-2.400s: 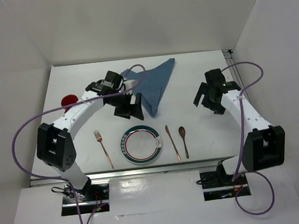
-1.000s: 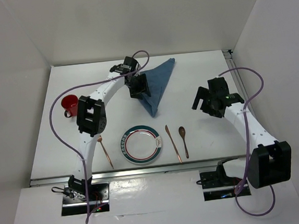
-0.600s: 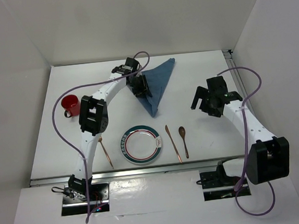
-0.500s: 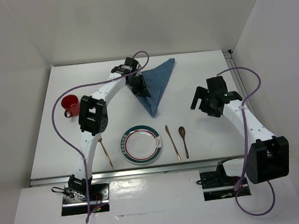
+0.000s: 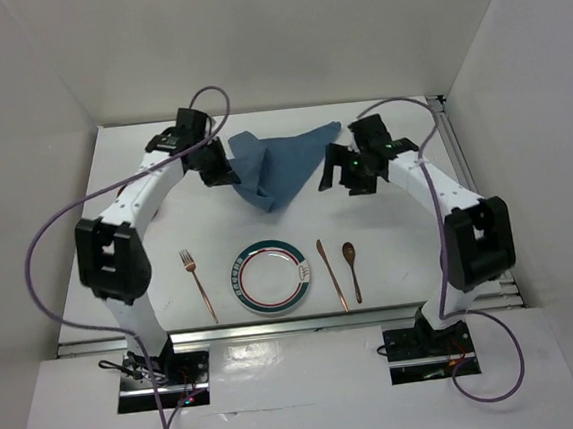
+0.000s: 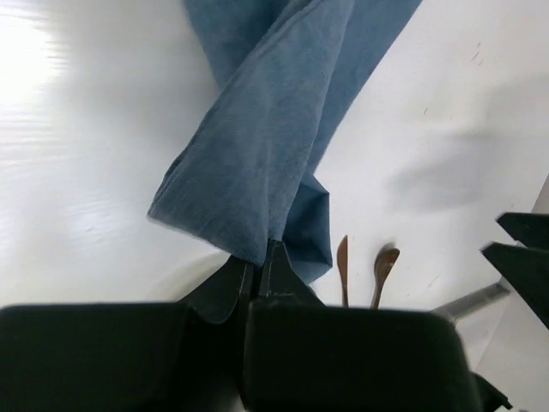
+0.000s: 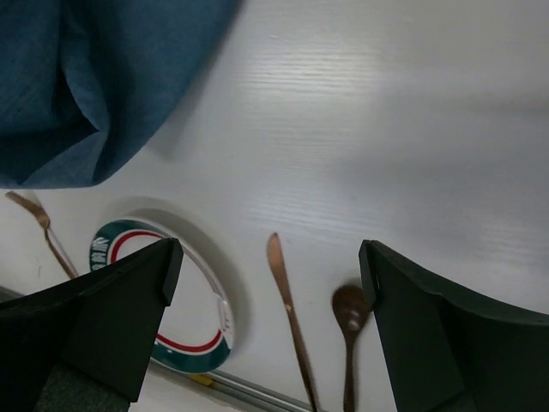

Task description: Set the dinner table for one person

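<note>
The left arm stretches toward the table's far side, its left gripper clenched on a fold of the blue woven cloth. The right arm bends inward, the right gripper spread wide and empty just right of that cloth. The large white rectangular dinner table, with a metal rail along its near edge, sits between plain white walls.

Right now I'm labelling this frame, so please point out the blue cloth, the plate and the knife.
blue cloth [image 5: 280,163], top external view, middle of the cloth.
plate [image 5: 270,278], top external view, its bare white centre.
knife [image 5: 332,275], top external view, midway along its length.
</note>
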Tool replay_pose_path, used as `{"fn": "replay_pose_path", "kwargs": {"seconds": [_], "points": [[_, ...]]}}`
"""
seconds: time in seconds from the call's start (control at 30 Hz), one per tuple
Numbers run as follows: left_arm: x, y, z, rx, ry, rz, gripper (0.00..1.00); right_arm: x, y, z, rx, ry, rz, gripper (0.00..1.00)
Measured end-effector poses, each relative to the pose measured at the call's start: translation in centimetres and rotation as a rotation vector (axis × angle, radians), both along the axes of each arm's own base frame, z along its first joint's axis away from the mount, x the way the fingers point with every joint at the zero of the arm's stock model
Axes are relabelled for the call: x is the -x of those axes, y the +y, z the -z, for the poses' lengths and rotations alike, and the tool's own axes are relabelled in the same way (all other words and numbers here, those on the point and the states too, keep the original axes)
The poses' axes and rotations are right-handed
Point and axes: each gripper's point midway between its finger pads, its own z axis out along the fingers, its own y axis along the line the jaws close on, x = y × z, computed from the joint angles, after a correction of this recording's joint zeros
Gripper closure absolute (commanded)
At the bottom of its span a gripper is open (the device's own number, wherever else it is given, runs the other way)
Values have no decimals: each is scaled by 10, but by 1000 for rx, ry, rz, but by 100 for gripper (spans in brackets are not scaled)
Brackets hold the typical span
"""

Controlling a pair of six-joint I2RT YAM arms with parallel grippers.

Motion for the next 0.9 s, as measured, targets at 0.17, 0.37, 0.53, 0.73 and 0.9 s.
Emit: {"fn": "replay_pose_path", "kwargs": {"seconds": [0.17,0.37,0.53,0.73,0.9], "points": [[35,40,-21,-26,-89,-132,100,-37,72,-3,-18,-31,-167,7],[78,62,35,-111,42,-272,100,-67,152,13,-21,-58,-295,17],[84,84,42,-137,57,-397,100,-75,198,27,-25,-65,-360,24],[70,112,20,-93,2,-551,100,-75,231,32,-42,-79,-406,30],[78,121,20,-51,-7,-624,100,-62,245,40,-57,-52,-441,30]]}}
